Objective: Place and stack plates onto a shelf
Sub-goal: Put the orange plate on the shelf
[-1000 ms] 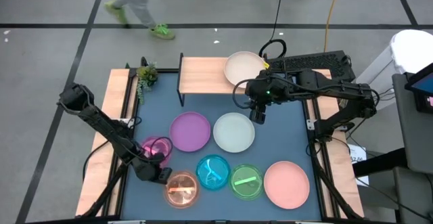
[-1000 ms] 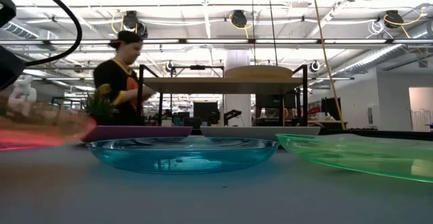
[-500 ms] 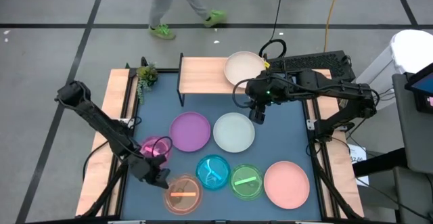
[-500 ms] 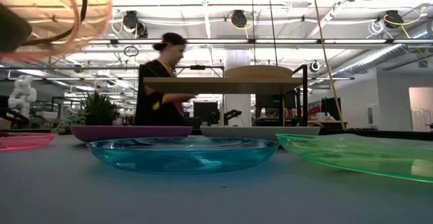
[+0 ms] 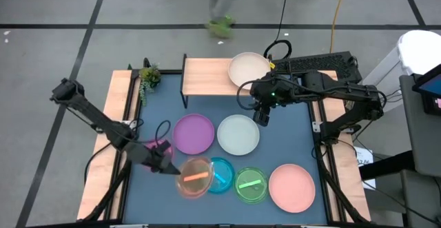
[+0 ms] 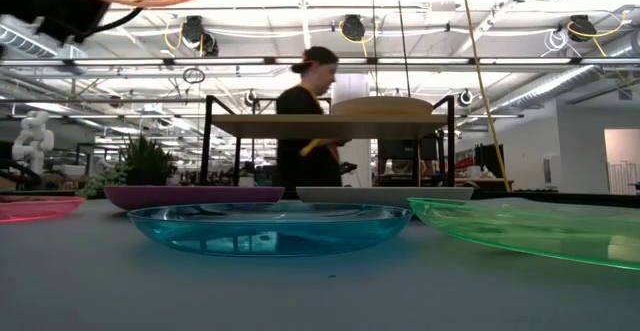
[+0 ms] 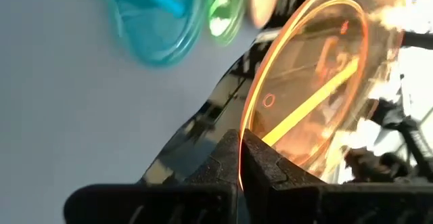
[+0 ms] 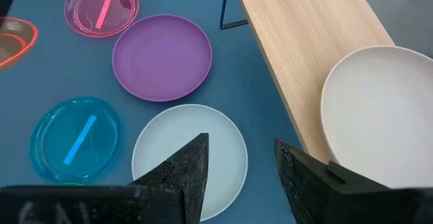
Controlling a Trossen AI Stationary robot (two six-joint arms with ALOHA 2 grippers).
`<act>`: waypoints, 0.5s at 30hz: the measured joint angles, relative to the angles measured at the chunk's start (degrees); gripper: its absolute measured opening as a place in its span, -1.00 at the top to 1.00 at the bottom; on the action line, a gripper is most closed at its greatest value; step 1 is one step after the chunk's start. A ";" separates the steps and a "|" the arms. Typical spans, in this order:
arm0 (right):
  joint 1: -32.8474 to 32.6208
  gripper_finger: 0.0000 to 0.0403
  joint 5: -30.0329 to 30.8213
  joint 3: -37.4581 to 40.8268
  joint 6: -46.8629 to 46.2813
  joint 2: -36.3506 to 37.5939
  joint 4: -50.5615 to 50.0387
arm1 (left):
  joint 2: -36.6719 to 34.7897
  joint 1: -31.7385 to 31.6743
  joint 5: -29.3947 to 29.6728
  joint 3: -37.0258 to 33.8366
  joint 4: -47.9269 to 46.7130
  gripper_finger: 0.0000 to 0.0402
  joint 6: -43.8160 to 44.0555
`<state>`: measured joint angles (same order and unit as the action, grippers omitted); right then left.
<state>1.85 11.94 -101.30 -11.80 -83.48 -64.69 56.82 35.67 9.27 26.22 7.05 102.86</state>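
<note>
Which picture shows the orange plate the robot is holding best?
The left wrist view: the orange plate is large on its right side, its rim pinched by the left gripper. The high view shows it small, the low view only its underside, the right wrist view just an edge.

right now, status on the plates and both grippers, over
Left gripper shut on orange plate, lifted above blue plate. Right gripper open over white plate. Beige plate on shelf.

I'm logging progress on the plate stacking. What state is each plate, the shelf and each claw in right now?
Orange plate: lifted off the table, held by its rim.
Left claw: shut on the orange plate.
Right claw: open, empty, above the white plate.
Beige plate: on the shelf.
Shelf: holds only the beige plate.
White plate, purple plate, large pink plate, blue plate, green plate, small pink plate: flat on the table.
</note>
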 joint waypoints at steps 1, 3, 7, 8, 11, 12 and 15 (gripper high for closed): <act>0.00 0.25 0.00 -0.01 -0.27 0.00 0.00 | -0.59 -1.23 0.03 0.02 -0.29 0.98 -1.03; 0.00 0.25 0.00 0.00 -1.13 0.00 0.00 | -1.69 -3.86 0.00 0.02 -1.76 0.98 -2.88; -0.01 0.25 -0.02 0.00 -3.24 0.00 0.00 | -3.65 -10.08 0.03 0.02 -2.62 0.98 -6.66; -0.03 0.25 -0.04 0.00 -3.99 0.00 0.00 | -4.06 -11.67 0.03 0.02 -2.52 0.98 -7.65; -0.07 0.25 -0.19 0.00 -5.74 0.00 0.00 | -5.18 -16.12 0.03 0.75 -2.82 0.98 -11.27; -0.07 0.25 -0.23 0.00 -6.29 0.00 0.00 | -5.41 -17.57 0.05 1.35 -2.72 0.99 -12.66; -0.09 0.25 -0.52 0.00 -8.24 0.01 0.00 | -5.79 -22.02 0.03 3.40 -2.69 0.99 -17.25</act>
<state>1.76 11.42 -101.30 -20.04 -83.47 -64.69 51.03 13.64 9.30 29.62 4.35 85.61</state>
